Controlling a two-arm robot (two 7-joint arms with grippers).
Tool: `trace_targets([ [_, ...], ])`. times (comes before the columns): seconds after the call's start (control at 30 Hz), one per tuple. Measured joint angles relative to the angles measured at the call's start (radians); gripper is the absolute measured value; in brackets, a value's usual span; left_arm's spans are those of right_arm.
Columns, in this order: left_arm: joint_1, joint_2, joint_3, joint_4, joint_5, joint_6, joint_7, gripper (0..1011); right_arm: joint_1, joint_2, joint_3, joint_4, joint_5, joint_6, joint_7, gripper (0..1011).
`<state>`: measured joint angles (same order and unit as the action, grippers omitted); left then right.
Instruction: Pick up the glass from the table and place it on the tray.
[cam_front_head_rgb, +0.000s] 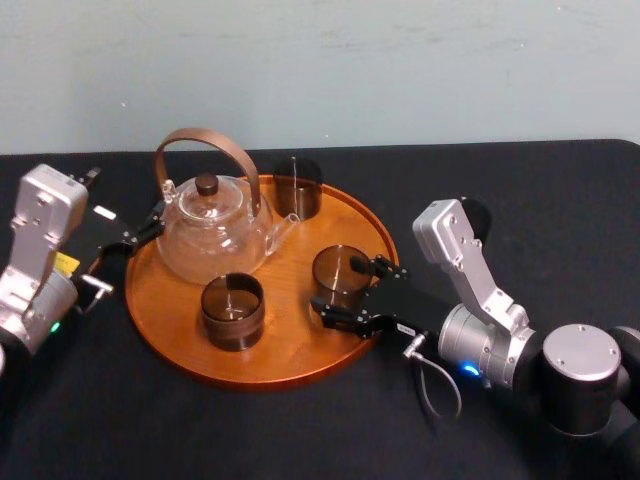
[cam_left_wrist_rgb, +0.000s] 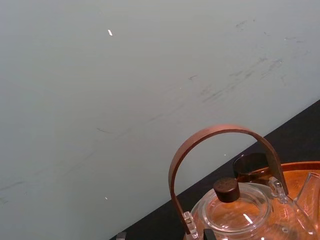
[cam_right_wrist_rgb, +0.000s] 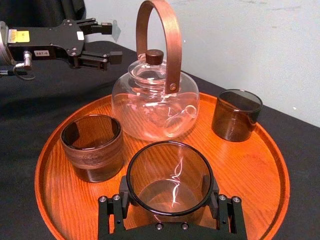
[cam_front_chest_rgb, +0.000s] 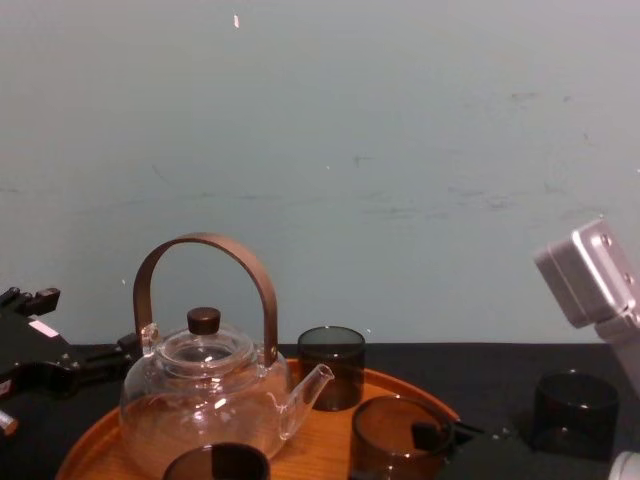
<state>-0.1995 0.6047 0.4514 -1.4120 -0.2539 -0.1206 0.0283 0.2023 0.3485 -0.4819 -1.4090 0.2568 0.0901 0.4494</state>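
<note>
Right gripper (cam_front_head_rgb: 345, 297) clamps the smoky cylindrical glass (cam_front_head_rgb: 338, 270), upright on the round orange-brown wooden tray (cam_front_head_rgb: 290, 352); left gripper (cam_front_head_rgb: 135, 236) hovers beside the tray's left rim. Right wrist view: black fingers (cam_right_wrist_rgb: 215, 192) press the glass's sides; the left gripper's jaws stand wide apart.

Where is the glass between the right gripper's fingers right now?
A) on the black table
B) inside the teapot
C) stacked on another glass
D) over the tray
D: the right gripper grips the glass inside the rim of the tray; the left gripper sits open beside the teapot.
</note>
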Motion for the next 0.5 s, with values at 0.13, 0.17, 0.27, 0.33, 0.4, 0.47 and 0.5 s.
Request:
trace_targets([
  [0.13, 0.000, 0.000, 0.000, 0.000, 0.000, 0.000, 0.000, 1001, 0.003, -0.003, -0.003, 0.006, 0.000, -0.001, 0.003, 904],
  [0.17, 0.000, 0.000, 0.000, 0.000, 0.000, 0.000, 0.000, 1001, 0.004, -0.004, -0.003, 0.007, 0.000, -0.001, 0.003, 904],
  [0.27, 0.000, 0.000, 0.000, 0.000, 0.000, 0.000, 0.000, 1001, 0.006, -0.006, -0.005, 0.013, 0.000, -0.003, 0.005, 904],
  [0.33, 0.000, 0.000, 0.000, 0.000, 0.000, 0.000, 0.000, 1001, 0.008, -0.008, -0.006, 0.017, 0.000, -0.005, 0.005, 904],
  [0.4, 0.000, 0.000, 0.000, 0.000, 0.000, 0.000, 0.000, 1002, 0.010, -0.010, -0.008, 0.020, 0.001, -0.006, 0.008, 904],
  [0.47, 0.000, 0.000, 0.000, 0.000, 0.000, 0.000, 0.000, 1002, 0.012, -0.010, -0.010, 0.023, 0.001, -0.006, 0.010, 904],
  [0.5, 0.000, 0.000, 0.000, 0.000, 0.000, 0.000, 0.000, 1001, 0.013, -0.011, -0.010, 0.024, 0.002, -0.007, 0.011, 904],
])
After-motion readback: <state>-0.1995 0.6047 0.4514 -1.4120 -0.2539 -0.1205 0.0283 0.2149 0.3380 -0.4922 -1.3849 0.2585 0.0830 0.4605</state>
